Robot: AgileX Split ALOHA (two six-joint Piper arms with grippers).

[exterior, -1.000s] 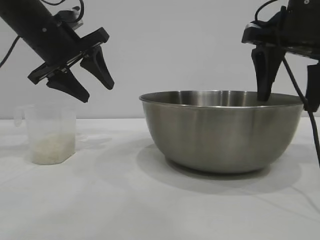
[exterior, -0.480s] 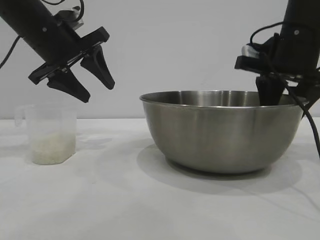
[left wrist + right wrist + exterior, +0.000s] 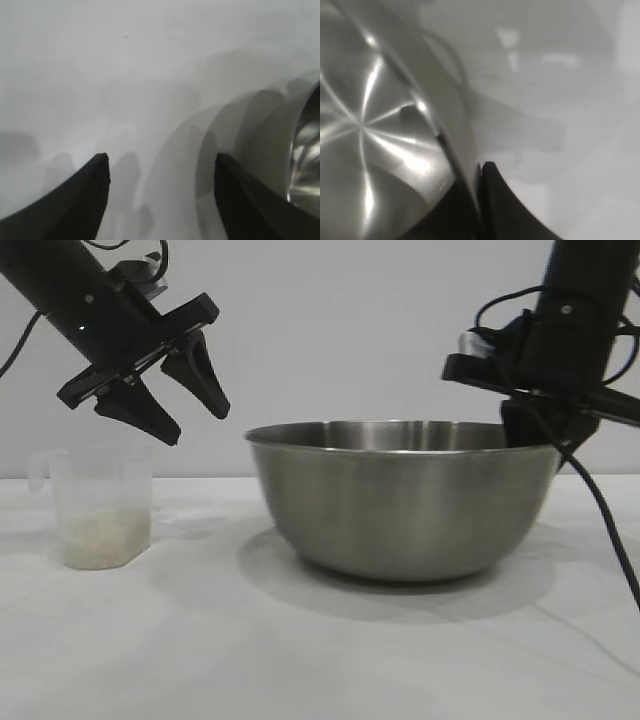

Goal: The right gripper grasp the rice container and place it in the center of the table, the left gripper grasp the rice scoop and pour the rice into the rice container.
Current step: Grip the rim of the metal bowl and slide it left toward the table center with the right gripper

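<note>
The rice container (image 3: 400, 510), a large steel bowl, stands on the white table (image 3: 300, 670) slightly right of the middle. My right gripper (image 3: 530, 435) reaches down over its far right rim and is shut on the wall; in the right wrist view the rice container (image 3: 370, 125) has its rim pinched in the right gripper (image 3: 479, 167). The rice scoop (image 3: 100, 510), a translucent cup with rice (image 3: 100, 538) in its bottom, stands at the left. My left gripper (image 3: 195, 423) hangs open above it, holding nothing. The left wrist view shows the left gripper (image 3: 161, 159) over bare table, the rice container (image 3: 305, 150) at the edge.
A plain white wall rises behind the table. Black cables trail from the right arm (image 3: 600, 510) down past the bowl's right side. Bare tabletop (image 3: 200, 640) lies in front of the bowl and cup.
My right gripper has closed on the bowl's rim and dragged the bowl to the left. The left arm and the scoop have stayed put.
</note>
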